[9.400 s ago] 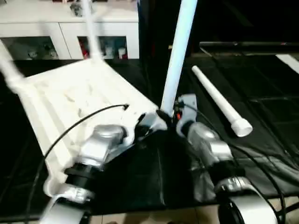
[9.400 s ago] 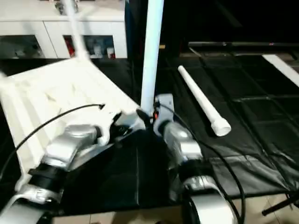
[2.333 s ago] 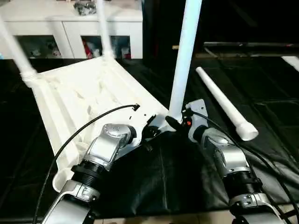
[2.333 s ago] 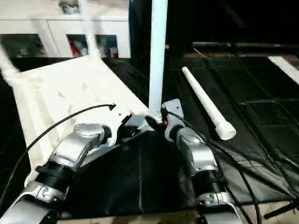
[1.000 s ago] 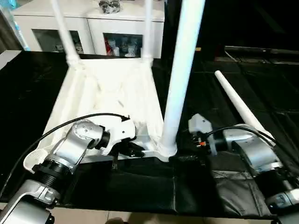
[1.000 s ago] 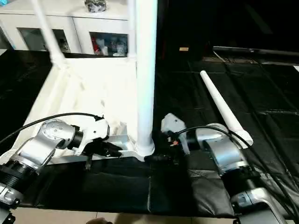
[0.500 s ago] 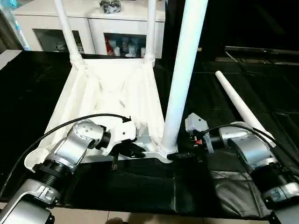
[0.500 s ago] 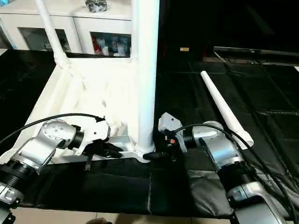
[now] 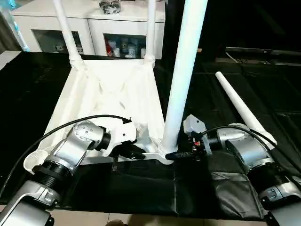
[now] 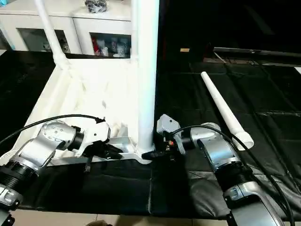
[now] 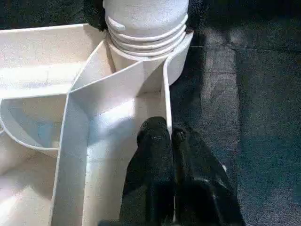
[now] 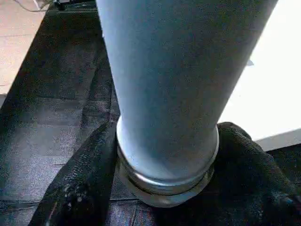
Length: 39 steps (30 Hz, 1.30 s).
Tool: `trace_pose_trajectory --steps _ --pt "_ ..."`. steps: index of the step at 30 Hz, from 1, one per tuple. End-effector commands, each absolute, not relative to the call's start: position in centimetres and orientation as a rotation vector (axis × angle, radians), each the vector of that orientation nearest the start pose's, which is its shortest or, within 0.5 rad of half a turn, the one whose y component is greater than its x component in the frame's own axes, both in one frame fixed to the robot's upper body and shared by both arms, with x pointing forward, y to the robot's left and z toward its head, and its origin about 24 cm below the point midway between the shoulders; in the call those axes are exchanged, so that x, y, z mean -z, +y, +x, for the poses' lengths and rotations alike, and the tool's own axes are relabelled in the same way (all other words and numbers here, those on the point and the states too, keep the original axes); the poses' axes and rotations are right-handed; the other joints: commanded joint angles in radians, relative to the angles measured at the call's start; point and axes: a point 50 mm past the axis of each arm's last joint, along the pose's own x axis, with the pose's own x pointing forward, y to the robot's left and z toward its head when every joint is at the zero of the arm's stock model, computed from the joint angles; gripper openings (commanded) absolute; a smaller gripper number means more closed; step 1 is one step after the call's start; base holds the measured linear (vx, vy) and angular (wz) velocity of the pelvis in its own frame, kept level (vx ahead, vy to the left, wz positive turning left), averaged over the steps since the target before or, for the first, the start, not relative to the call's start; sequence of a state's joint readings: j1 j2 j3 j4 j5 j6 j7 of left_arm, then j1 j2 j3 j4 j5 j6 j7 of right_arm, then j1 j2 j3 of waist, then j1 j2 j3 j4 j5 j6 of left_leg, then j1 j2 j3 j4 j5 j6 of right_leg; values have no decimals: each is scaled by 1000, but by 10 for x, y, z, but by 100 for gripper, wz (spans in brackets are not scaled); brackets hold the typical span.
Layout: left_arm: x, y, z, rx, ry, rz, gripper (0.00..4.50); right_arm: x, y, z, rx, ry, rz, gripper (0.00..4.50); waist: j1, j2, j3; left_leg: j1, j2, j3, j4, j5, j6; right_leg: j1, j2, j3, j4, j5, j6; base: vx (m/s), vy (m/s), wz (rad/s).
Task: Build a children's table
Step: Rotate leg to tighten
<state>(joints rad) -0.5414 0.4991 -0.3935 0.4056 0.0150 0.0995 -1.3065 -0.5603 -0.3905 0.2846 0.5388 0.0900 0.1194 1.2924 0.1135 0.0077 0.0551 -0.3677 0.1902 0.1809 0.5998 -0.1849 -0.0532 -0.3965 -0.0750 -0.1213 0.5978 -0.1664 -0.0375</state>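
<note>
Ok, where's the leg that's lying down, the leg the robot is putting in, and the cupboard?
Lying leg [image 9: 240,109], left eye view, middle of its tube.
Standing leg [image 9: 181,84], left eye view, mid-shaft.
Cupboard [image 9: 96,35], left eye view, the strip between its glass doors.

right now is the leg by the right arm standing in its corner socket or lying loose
Standing in it. The leg rises upright from the near corner socket of the upturned table top, ribbed base seated. A fourth leg lies loose on the black mat.

white glass-door cabinet [image 9: 94,26], black mat [image 9: 263,89]

A white cabinet [image 9: 89,28] with glass doors stands behind the black mat [image 9: 141,188].
</note>
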Motion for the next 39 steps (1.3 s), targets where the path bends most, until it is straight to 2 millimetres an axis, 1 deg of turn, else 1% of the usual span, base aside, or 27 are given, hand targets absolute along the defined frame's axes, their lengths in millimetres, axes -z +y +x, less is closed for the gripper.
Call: trace_pose_trajectory --steps 1,4,6,7,8,11,12,13,14,15,16,17,18,19,21,22,24,26,28,29,31,32,34,35,37,38,39 --pt "-54 134 288 1604 523 618 0 -63 -131 313 -1429 379 -304 272 -4 0 -73 13 54 -18 -66 -170 44 53 -89 68 -69 -273 -170 0 0 0" --pt "-54 134 289 1596 533 613 0 -64 -130 312 -1429 373 -290 270 -5 0 -73 14 54 -18 -67 -178 41 53 -88 68 -70 -279 -169 0 0 0" --pt "-53 130 293 1538 531 568 0 -62 -128 311 -1393 365 -197 269 -4 6 -73 15 55 -19 -67 -180 39 52 -87 68 -68 -272 -173 0 0 0" --pt "-53 129 294 1522 529 556 0 -62 -127 311 -1380 366 -182 269 -6 5 -73 16 55 -17 -67 -180 40 52 -86 69 -70 -268 -175 0 0 0" --pt "-54 124 299 1462 518 518 0 -58 -125 310 -1331 367 -141 269 -5 3 -71 16 56 -18 -67 -190 35 52 -88 68 -70 -279 -177 0 0 0" --pt "-55 114 306 1368 493 454 0 -53 -118 309 -1250 363 -66 269 -8 1 -67 20 53 -19 -69 -218 17 50 -88 68 -79 -339 -159 0 0 0" --pt "-57 106 311 1303 476 400 0 -50 -109 308 -1185 357 8 269 -10 5 -66 20 50 -23 -70 -239 9 52 -91 64 -84 -389 -147 0 0 0" --pt "-57 105 312 1299 475 396 0 -49 -109 308 -1181 356 13 269 -14 2 -63 19 50 -23 -71 -245 7 52 -91 63 -90 -413 -135 0 0 0" --pt "-60 95 316 1226 460 331 0 -46 -98 308 -1103 346 81 269 -18 8 -64 26 48 -26 -69 -270 -1 47 -93 61 -98 -468 -113 0 0 0" --pt "-63 86 319 1170 446 276 0 -44 -89 310 -1028 344 145 269 -25 6 -60 24 49 -24 -72 -276 -3 46 -90 61 -101 -472 -111 0 0 0" --pt "-64 84 320 1151 444 258 0 -43 -86 312 -999 345 165 269 -33 13 -58 25 46 -30 -73 -307 -13 47 -92 52 -107 -510 -102 0 0 0" --pt "-65 79 322 1122 441 231 0 -42 -82 314 -955 347 196 269 -43 7 -58 21 43 -31 -72 -317 -16 53 -91 48 -109 -528 -91 0 0 0" --pt "-68 69 326 1055 428 178 0 -39 -73 320 -850 356 255 269 -49 8 -61 19 41 -36 -72 -324 -18 57 -93 42 -113 -549 -71 0 0 0" --pt "-69 65 327 1028 424 161 0 -39 -69 322 -817 360 268 269 -64 11 -59 18 40 -39 -72 -329 -17 54 -94 38 -119 -547 -70 0 0 0" --pt "-73 56 331 965 403 115 0 -38 -59 328 -737 368 275 269 -77 13 -62 16 37 -41 -72 -334 -11 58 -91 35 -121 -531 -65 0 0 0" --pt "-73 56 331 965 403 115 0 -38 -59 328 -737 368 275 269 -84 13 -65 13 37 -42 -72 -322 -2 61 -90 36 -119 -493 -74 0 0 0" --pt "-78 48 338 894 373 100 0 -41 -49 335 -667 369 225 269 -88 14 -68 10 38 -41 -73 -299 9 61 -88 38 -113 -432 -94 0 0 0" --pt "-79 50 340 879 362 148 0 -44 -50 336 -652 354 240 269 -83 9 -72 15 37 -34 -70 -257 28 58 -88 47 -106 -353 -129 0 0 0" --pt "-78 52 341 883 359 175 0 -46 -52 337 -636 341 247 324 -77 9 -76 11 38 -30 -68 -202 47 61 -87 51 -96 -287 -150 0 0 0" --pt "-78 55 340 891 358 205 0 -46 -58 338 -613 325 234 338 -74 9 -78 10 38 -29 -67 -183 52 62 -88 52 -92 -263 -156 0 0 0" --pt "-77 57 340 897 358 224 0 -45 -62 337 -599 321 221 345 -66 8 -85 4 40 -28 -65 -110 73 67 -88 54 -76 -160 -181 0 0 0" --pt "-76 59 340 904 353 248 0 -42 -69 336 -575 314 205 360 -66 12 -85 3 42 -27 -63 -82 85 65 -86 55 -70 -111 -197 0 0 0" --pt "-75 60 339 921 347 261 0 -40 -78 335 -546 289 194 384 -63 14 -84 5 43 -25 -63 -82 98 61 -85 56 -68 -86 -206 0 0 0" --pt "-75 60 339 921 347 261 0 -40 -78 335 -546 289 194 390 -62 14 -83 5 44 -24 -64 -91 98 61 -85 56 -70 -93 -206 0 0 0" --pt "-75 60 338 942 338 271 0 -43 -92 334 -512 235 133 398 -61 16 -79 8 44 -23 -66 -133 83 60 -85 55 -79 -153 -194 0 0 0" --pt "-74 60 338 949 338 271 0 -44 -95 334 -500 222 115 423 -61 16 -79 8 44 -23 -66 -133 83 60 -85 55 -79 -153 -194 0 0 0" --pt "-74 60 337 961 338 279 0 -46 -101 333 -494 207 130 423 -58 18 -77 11 44 -22 -68 -160 71 59 -84 57 -85 -187 -182 0 0 0"
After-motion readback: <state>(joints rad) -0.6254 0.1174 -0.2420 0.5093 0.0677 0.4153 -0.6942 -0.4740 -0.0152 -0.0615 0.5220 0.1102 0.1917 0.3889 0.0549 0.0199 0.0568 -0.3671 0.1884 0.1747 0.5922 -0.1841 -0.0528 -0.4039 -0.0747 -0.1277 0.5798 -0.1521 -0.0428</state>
